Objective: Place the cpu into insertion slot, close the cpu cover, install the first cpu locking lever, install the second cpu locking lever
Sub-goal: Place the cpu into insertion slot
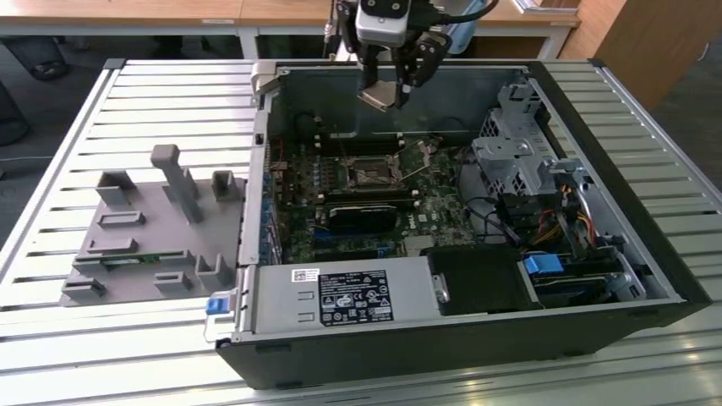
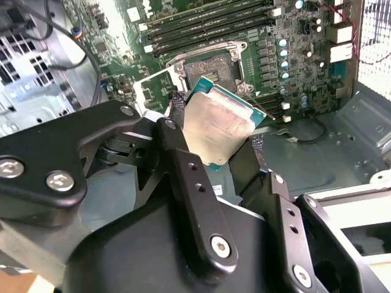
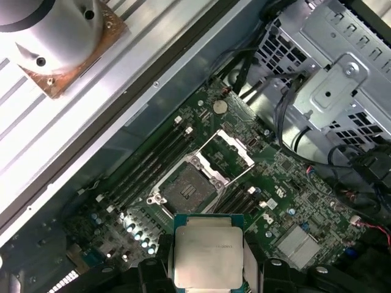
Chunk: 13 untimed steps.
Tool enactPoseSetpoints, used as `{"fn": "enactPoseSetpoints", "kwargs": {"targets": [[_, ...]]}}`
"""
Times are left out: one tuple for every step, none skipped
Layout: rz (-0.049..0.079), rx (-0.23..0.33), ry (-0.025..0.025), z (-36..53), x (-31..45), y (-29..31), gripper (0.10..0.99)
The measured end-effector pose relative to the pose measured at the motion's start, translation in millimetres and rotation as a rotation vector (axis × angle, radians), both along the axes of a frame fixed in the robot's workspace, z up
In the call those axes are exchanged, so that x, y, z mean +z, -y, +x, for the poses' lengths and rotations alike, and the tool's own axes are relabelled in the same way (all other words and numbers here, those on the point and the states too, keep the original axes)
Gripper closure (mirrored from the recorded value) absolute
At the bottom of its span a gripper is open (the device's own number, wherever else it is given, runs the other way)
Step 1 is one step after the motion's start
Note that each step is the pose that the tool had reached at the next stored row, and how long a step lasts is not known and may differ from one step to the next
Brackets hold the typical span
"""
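The hand (image 1: 384, 91) pinched the cpu (image 2: 217, 125) by two opposite edges, holding it tilted in the air above the open computer case (image 1: 451, 355). Farther down, on the green board, the insertion slot (image 3: 188, 188) lay bare, with the cpu cover (image 3: 237, 146) swung up beside it. The case sat on a slatted tabletop (image 1: 135, 85).

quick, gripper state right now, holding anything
Gripper: shut on the cpu, held clear of the insertion slot, which lies uncovered and empty.

insertion slot (image 3: 186, 188) clear, cpu cover (image 3: 237, 145) raised (beside)
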<state>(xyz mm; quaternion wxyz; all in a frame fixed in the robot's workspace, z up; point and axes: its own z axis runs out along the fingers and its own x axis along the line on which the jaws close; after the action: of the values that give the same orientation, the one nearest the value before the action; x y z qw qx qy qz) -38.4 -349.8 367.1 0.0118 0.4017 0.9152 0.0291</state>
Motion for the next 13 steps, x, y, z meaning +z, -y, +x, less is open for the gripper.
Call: {"fn": "enactPoseSetpoints", "kwargs": {"targets": [[-0.001, -0.012, 0.0, 0.0, 0.0, 0.0, 0.549], [-0.002, -0.025, 0.0, 0.0, 0.0, 0.0, 0.549], [-0.003, -0.038, 0.0, 0.0, 0.0, 0.0, 0.549], [-0.004, -0.051, 0.0, 0.0, -0.1, 0.0, 0.549], [-0.005, -0.063, 0.0001, 0.0, -0.1, 0.0, 0.549], [-0.006, -0.077, 0.0, 0.0, -0.1, 0.0, 0.549], [-0.007, -0.09, 0.0, 0.0, -0.1, 0.0, 0.549], [-0.008, -0.102, 0.0, 0.0, -0.2, 0.0, 0.549], [-0.009, -0.115, 0.0, 0.0, -0.2, 0.0, 0.549], [-0.01, -0.129, 0.0, 0.0, -0.2, 0.0, 0.549], [-0.011, -0.142, 0.0, 0.0, -0.2, 0.0, 0.549], [-0.011, -0.156, 0.0, 0.0, -0.3, 0.0, 0.549], [-0.012, -0.169, -0.0001, 0.0, -0.3, 0.0, 0.549]]}}
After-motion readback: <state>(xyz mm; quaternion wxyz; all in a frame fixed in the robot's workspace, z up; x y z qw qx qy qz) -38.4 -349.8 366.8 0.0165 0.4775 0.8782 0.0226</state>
